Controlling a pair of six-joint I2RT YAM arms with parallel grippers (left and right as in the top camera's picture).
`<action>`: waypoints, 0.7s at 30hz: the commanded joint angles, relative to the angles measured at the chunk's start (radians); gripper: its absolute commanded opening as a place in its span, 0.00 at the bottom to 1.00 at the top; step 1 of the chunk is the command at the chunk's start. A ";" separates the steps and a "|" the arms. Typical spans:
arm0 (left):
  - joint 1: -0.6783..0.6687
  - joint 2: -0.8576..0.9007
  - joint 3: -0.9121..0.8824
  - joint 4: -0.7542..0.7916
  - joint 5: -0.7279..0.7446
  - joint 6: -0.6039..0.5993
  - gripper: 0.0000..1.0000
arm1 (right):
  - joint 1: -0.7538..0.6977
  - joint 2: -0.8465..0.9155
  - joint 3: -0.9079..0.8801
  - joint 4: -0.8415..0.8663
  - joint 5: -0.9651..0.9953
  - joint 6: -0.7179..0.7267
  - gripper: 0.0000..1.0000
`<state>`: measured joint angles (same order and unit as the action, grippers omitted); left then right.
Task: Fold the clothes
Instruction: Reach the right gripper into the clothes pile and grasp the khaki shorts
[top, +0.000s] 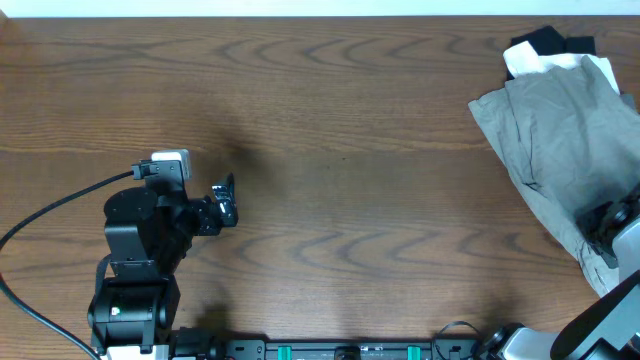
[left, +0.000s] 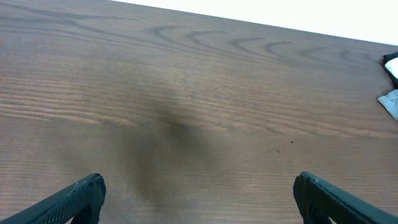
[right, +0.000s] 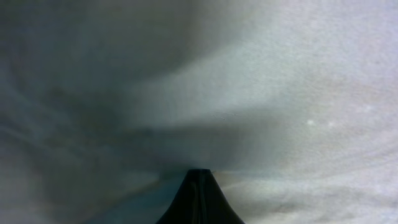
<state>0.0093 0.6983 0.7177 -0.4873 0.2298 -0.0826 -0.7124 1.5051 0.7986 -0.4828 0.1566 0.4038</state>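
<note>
One pair of shorts (top: 545, 120), right pincer (right: 199, 177) clamped on it, left pincer (top: 226, 198) apart, well away

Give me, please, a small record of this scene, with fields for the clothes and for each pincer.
garment to fold: shorts, a crumpled heap on the right side of the table, not yet folded
other clothes: black and white pieces, at the far end of the heap
left arm: left pincer open, over bare wood, holding nothing
right arm: right pincer shut on the shorts' cloth
</note>
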 joint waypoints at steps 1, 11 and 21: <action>0.000 -0.001 0.022 0.002 0.006 -0.009 0.98 | -0.012 -0.031 0.006 0.013 -0.088 -0.050 0.01; 0.000 -0.001 0.022 0.002 0.006 -0.009 0.98 | 0.170 -0.187 0.007 0.085 -0.374 -0.301 0.14; 0.000 -0.001 0.022 0.002 0.006 -0.009 0.98 | 0.301 -0.039 0.006 0.007 -0.208 -0.361 0.57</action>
<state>0.0093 0.6983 0.7177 -0.4873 0.2302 -0.0822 -0.4210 1.4216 0.8017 -0.4835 -0.0940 0.0814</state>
